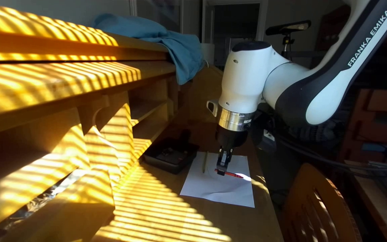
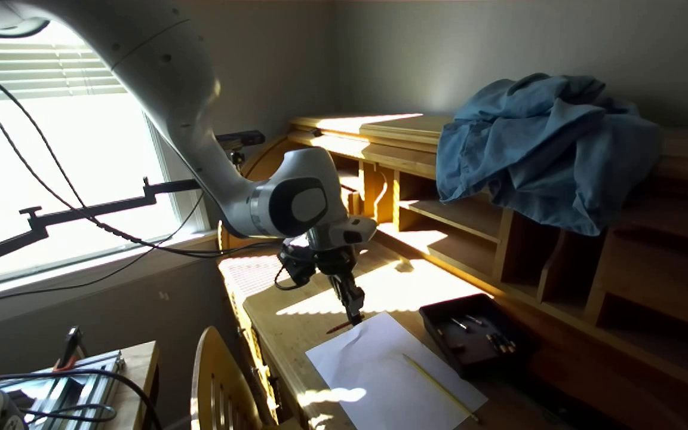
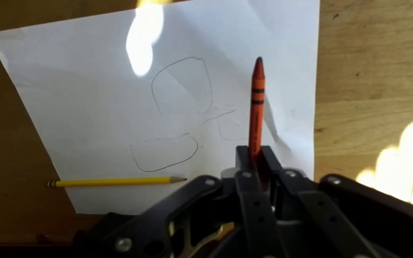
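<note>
My gripper [image 3: 256,154] is shut on a red-orange crayon [image 3: 257,107], its dark tip pointing away from the jaws in the wrist view. The rear part of the crayon is hidden between the fingers. In both exterior views the crayon [image 1: 234,174] lies nearly level and sticks out sideways from the downward-pointing gripper [image 2: 356,318]. Beneath it is a white, creased sheet of paper [image 3: 84,107] with thin dark curved lines; whether crayon and paper touch I cannot tell. A yellow pencil [image 3: 113,182] rests across the sheet's edge, left of the gripper in the wrist view.
A dark tray [image 2: 443,347] with several small items stands beside the paper. Wooden desk shelves [image 1: 149,114] rise behind, with a blue cloth [image 2: 523,143] draped over the top. A wooden chair [image 1: 314,205] stands at the desk's front edge. Striped sunlight falls on the desktop.
</note>
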Controlling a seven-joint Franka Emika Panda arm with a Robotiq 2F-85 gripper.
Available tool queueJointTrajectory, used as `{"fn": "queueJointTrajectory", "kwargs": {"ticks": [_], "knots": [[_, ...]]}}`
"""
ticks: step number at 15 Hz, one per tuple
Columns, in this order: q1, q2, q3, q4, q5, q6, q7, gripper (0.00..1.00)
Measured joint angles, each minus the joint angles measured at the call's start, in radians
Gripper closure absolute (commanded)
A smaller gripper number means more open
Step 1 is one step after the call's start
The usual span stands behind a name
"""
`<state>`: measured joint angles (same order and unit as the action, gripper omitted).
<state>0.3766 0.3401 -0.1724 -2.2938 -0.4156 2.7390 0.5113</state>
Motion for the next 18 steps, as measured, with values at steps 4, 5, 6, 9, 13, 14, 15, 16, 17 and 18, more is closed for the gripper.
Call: {"fn": "queueJointTrajectory", "kwargs": {"ticks": [4, 5, 6, 9, 13, 14, 15, 16, 17, 18], "knots": [[-0.003, 0.003, 0.001, 0.000, 0.000, 0.000, 0.000, 0.98], [-0.002, 0.004, 0.000, 0.001, 0.000, -0.008, 0.007, 0.98], [0.002, 0.005, -0.006, 0.004, -0.006, -0.024, 0.029, 0.98], [0.012, 0.009, -0.026, 0.015, -0.049, -0.054, 0.120, 0.98], [0.014, 0.017, -0.039, 0.028, -0.127, -0.072, 0.243, 0.98], [0.014, 0.019, -0.043, 0.031, -0.148, -0.078, 0.273, 0.98], [0.014, 0.020, -0.046, 0.035, -0.171, -0.080, 0.299, 0.98], [0.014, 0.022, -0.048, 0.038, -0.192, -0.082, 0.323, 0.98], [0.013, 0.023, -0.049, 0.040, -0.212, -0.083, 0.345, 0.98], [0.012, 0.024, -0.051, 0.043, -0.237, -0.083, 0.368, 0.98]]}}
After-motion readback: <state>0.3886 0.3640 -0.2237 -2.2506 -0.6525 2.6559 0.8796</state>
